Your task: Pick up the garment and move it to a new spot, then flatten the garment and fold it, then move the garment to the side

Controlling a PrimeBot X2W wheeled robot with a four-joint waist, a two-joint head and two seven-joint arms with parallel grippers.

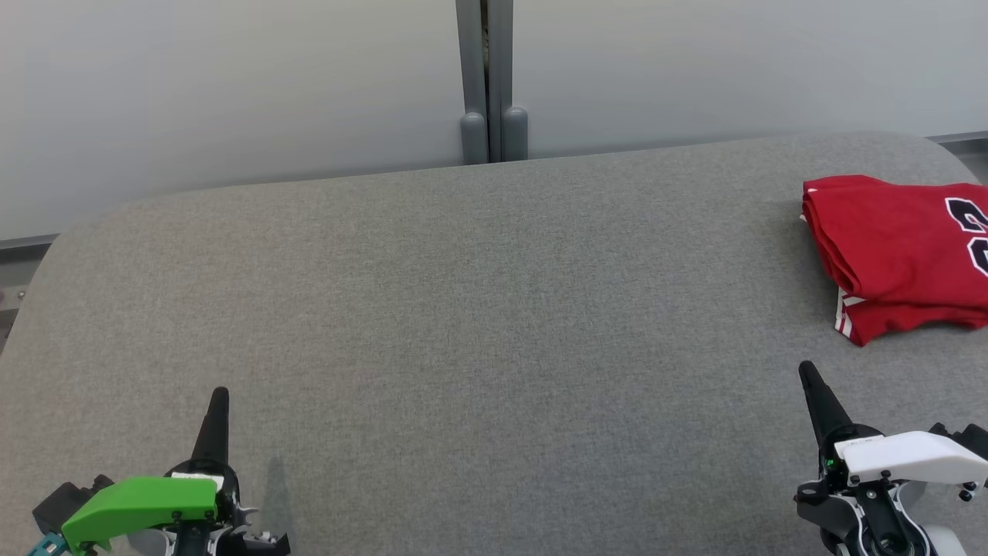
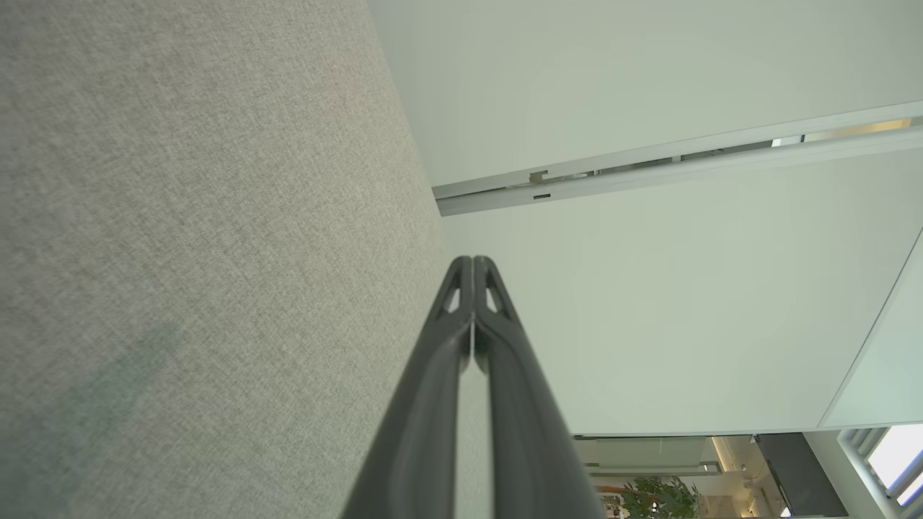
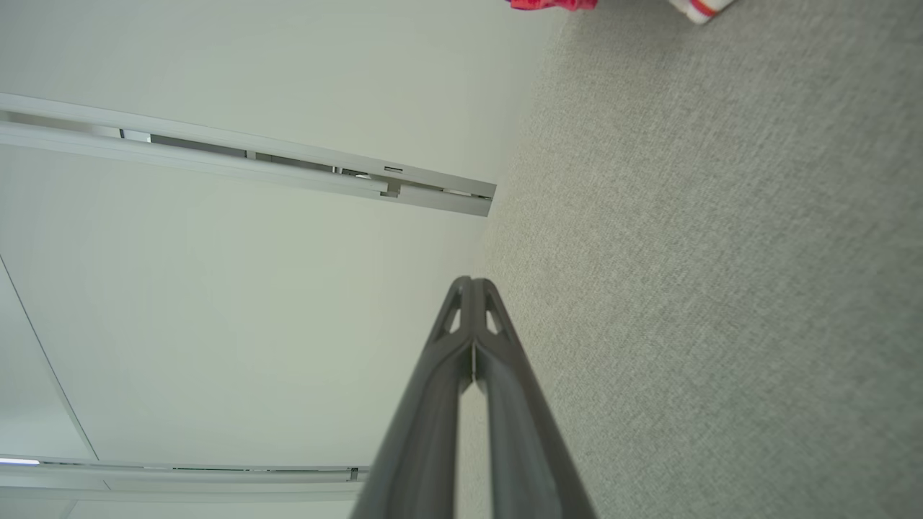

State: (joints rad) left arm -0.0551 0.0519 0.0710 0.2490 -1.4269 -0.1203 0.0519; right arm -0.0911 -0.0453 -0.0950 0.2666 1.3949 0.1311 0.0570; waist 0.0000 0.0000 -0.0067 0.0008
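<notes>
At the far right of the counter point(image 1: 478, 309), we find the red garment point(image 1: 888, 247) folded and set aside. Both the left hand point(image 1: 219, 397) and the right hand point(image 1: 807, 371) sit near, fingers together and empty; we judge that nothing remains.

The surface point(image 1: 478, 309) is covered in grey woven cloth, matt and slightly coarse. The garment point(image 1: 888, 247) is red, smooth cloth with a faint sheen. The fingers point(image 2: 433, 404) look like dark matt plastic. The wall panels point(image 1: 231, 93) are smooth and pale.
</notes>
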